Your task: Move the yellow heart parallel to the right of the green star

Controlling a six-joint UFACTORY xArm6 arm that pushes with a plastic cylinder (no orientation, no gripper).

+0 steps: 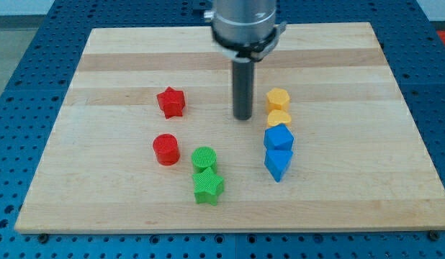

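My tip (243, 117) stood on the wooden counter (100, 216) just above the frame's centre, near but clear of the left side of a yellow pair: a yellow hexagon-like block (278, 98) with the yellow heart (279, 117) touching it from below. The rod carried no pincer, so nothing was gripped or held; it could only push. Directly under the heart sat a blue block (279, 137) and a second blue block (277, 164), forming a tight column at centre right. The green star (207, 186) lay at lower centre, under a green cylinder (204, 158), with a red star (171, 101) and red cylinder (165, 150) further left. To do this well, I judged the heart should first be nudged sideways out of the column, then driven down to the star's row, stopping right of the star without disturbing the blue blocks.
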